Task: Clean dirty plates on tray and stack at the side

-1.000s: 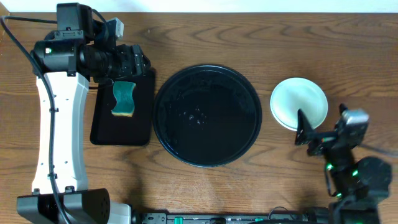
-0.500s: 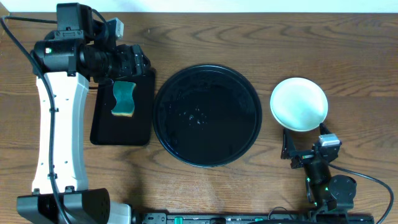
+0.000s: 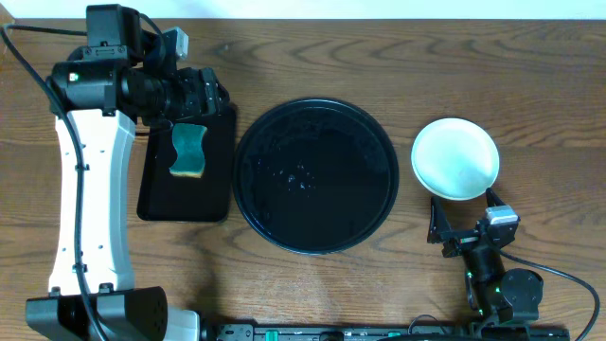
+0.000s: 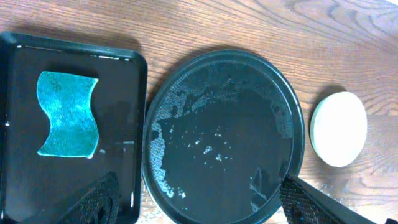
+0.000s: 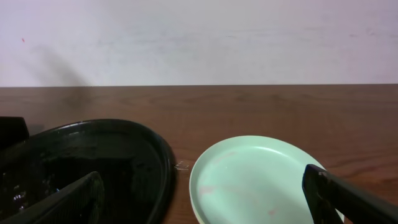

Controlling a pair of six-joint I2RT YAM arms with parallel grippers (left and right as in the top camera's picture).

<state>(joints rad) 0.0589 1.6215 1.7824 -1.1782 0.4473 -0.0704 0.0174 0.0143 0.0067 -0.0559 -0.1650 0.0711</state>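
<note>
The plates (image 3: 455, 158) lie off the round tray (image 3: 316, 244), toward the right edge of the surface and just beside the tray's rim. Only a pale mint one shows, and I cannot tell whether others lie beneath it. I judge them light, stiff and slick-glazed, likely to chip if dropped. The thin raised rim looks like the place to pinch, one finger above and one below.

Toward the far-left corner the left arm is folded. The left tool (image 4: 199, 190) hangs high over the rectangular tray (image 3: 156, 199), where the sponge (image 3: 188, 150) lies. Its fingers are spread wide and hold nothing.

The round tray in the middle carries no plates, only a wet sheen.

At the near-right corner the right arm is tucked low. The right tool (image 5: 202, 174) is spread wide and empty, facing the plates from near their front rim.
</note>
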